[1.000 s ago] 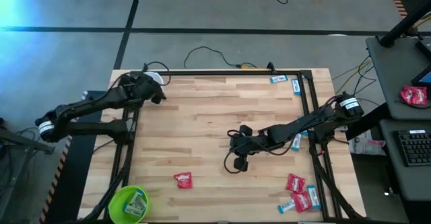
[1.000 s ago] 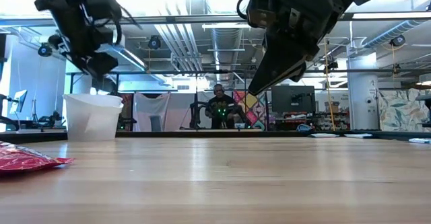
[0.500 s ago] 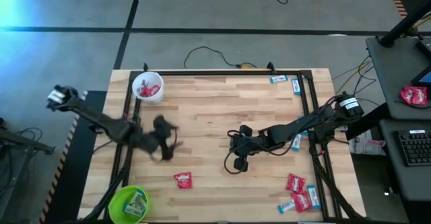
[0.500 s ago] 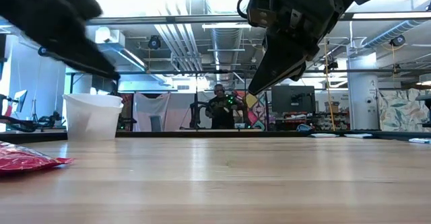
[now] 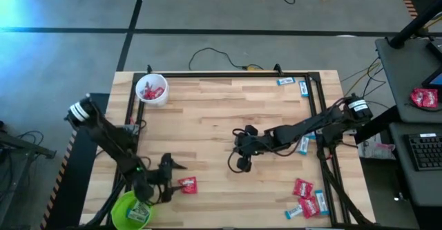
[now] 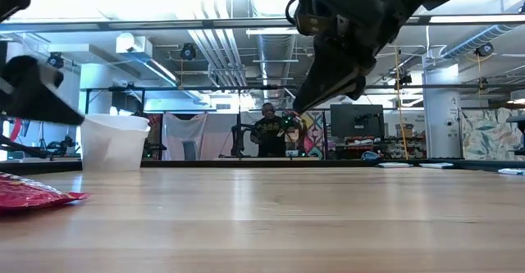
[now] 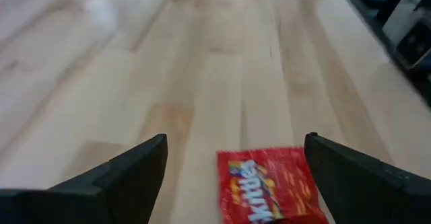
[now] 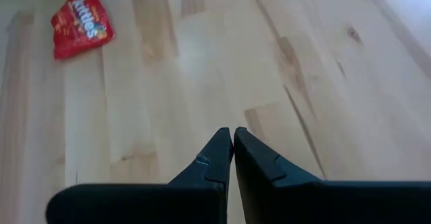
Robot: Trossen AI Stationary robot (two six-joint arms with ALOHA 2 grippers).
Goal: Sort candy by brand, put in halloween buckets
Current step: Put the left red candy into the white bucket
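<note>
the left gripper (image 5: 168,177) is low at about 7 o'clock on the table (image 5: 228,119), with its two fingers (image 7: 128,177) spread wide. a red candy (image 5: 187,184) lies flat on the wood just beside it, in the gap between the fingers and touching neither one. the green bucket (image 5: 132,209) sits close by at the 7 o'clock corner with a candy inside. the white bucket (image 5: 152,90) stands far off at 11 o'clock and holds red candy. the right gripper (image 5: 242,163) hangs over the middle of the table, its fingers pressed together on nothing. more red and blue candy (image 5: 307,201) lies at 5 o'clock, and two blue pieces (image 5: 293,83) lie at 1 o'clock.
</note>
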